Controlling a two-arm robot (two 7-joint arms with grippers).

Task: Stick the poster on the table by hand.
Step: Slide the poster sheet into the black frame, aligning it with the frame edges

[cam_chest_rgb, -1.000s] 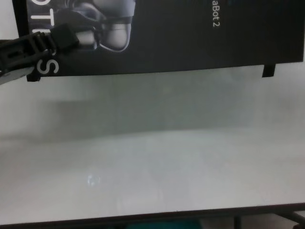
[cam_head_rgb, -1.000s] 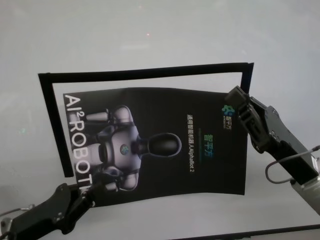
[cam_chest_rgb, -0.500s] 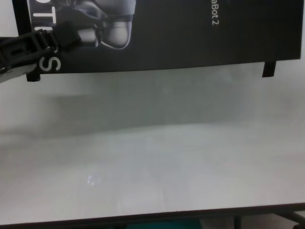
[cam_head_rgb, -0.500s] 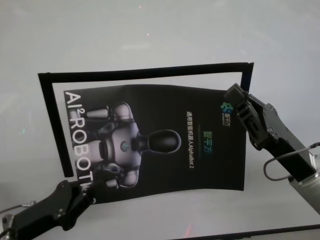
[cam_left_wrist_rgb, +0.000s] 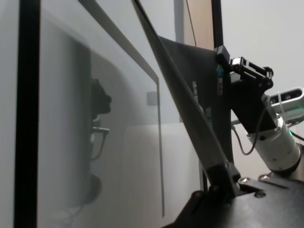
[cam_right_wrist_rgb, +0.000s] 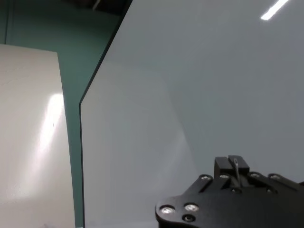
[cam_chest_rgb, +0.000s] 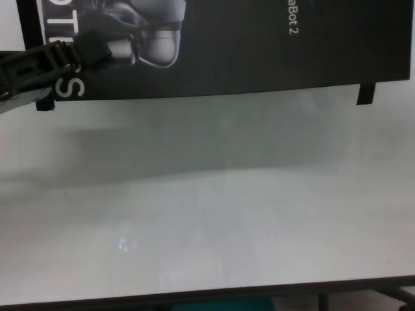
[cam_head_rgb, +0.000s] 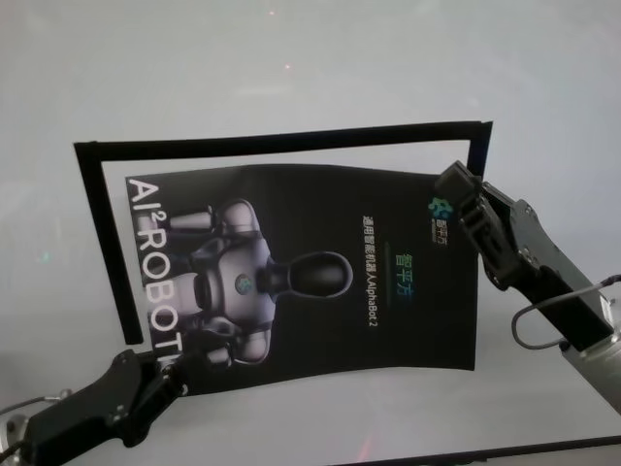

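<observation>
The poster (cam_head_rgb: 320,282), a glossy black sheet with a silver robot image and white lettering, hangs slightly bowed above the white table (cam_head_rgb: 291,78). My left gripper (cam_head_rgb: 170,383) is shut on its near left corner, beside the letters. My right gripper (cam_head_rgb: 454,189) is shut on the far right edge near the small logo. In the chest view the poster's near edge (cam_chest_rgb: 259,45) floats over the table (cam_chest_rgb: 207,214), with the left gripper (cam_chest_rgb: 91,50) across the letters. The left wrist view shows the poster (cam_left_wrist_rgb: 190,109) edge-on, tilted.
Narrow black tape strips lie on the table as an outline: a long one (cam_head_rgb: 281,141) beyond the poster, one (cam_head_rgb: 102,243) down its left side, and a short one (cam_head_rgb: 477,146) at the right. The table's dark near edge (cam_chest_rgb: 207,298) runs below.
The poster has drifted slightly away from the table's near edge over the last second, both grippers still holding it. In the last half second almost nothing has shifted.
</observation>
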